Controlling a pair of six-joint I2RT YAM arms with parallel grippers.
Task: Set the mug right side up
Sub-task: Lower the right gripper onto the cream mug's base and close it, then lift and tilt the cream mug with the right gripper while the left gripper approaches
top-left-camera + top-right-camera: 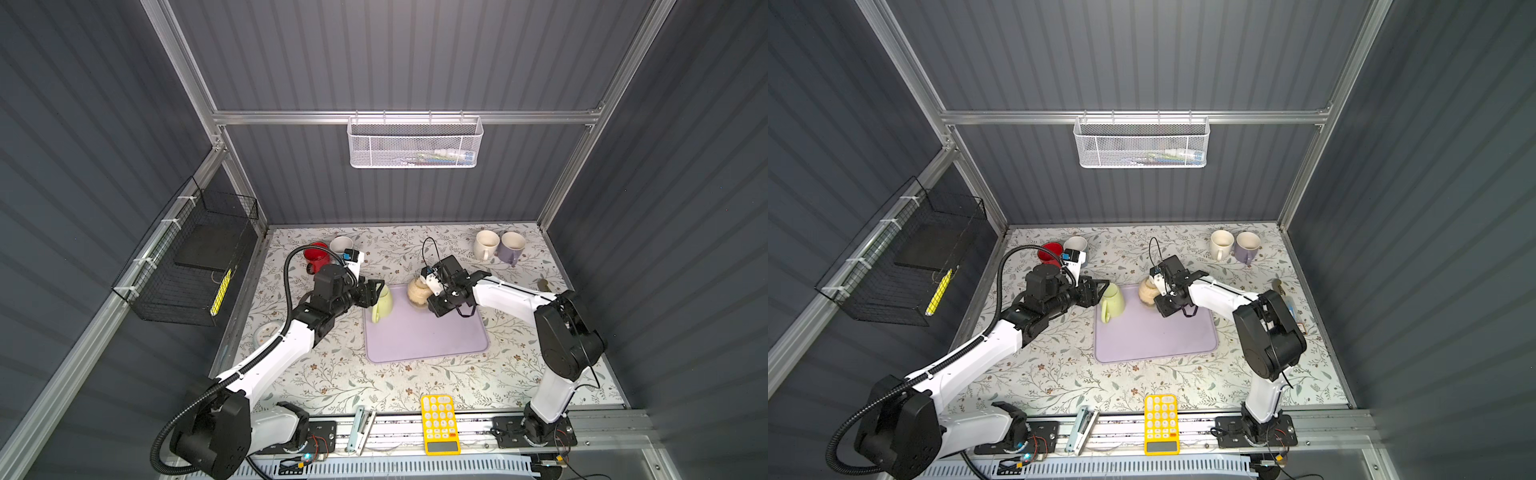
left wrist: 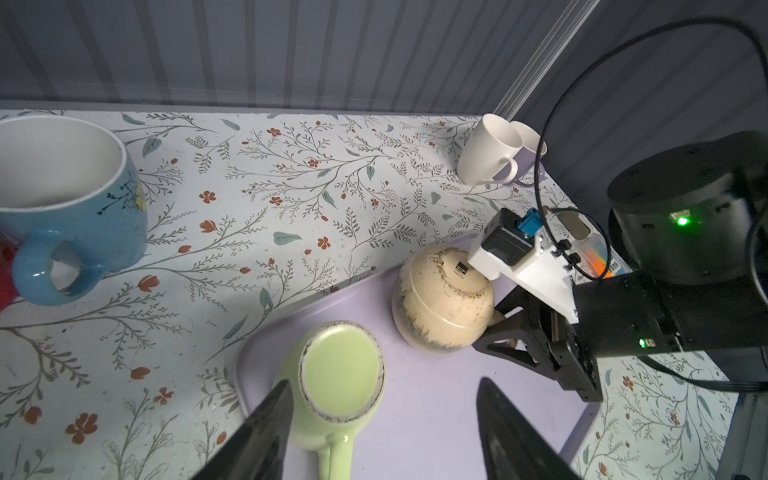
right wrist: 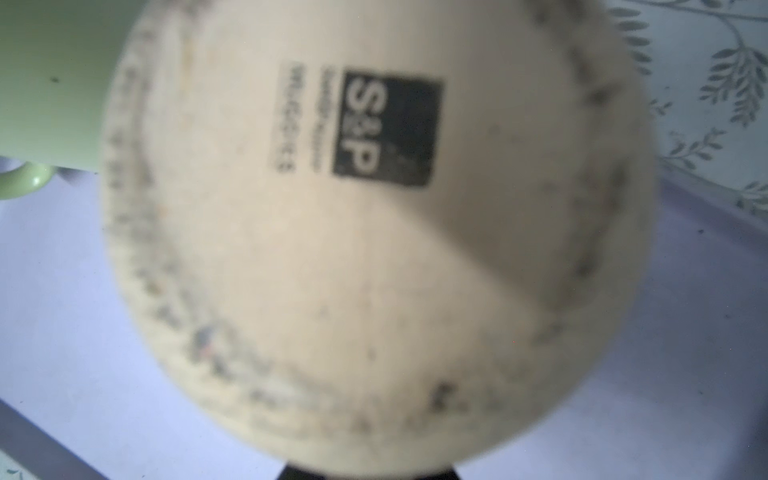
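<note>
Cream mug (image 2: 442,307): only left wrist view shows right fingers (image 2: 515,300) clamping handle (image 2: 497,319); left fingers (image 2: 266,432) apart.

The left end effector (image 1: 376,293) sits beside a pale green ceramic mug (image 1: 384,306), the right end effector (image 1: 430,300) at a round beige ceramic mug (image 1: 416,293).

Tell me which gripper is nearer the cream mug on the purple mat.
Right. The right gripper sits against the cream mug, closed at its handle. The left gripper stands open at the far side of the mat, beside the green mug, clear of the cream one.
</note>
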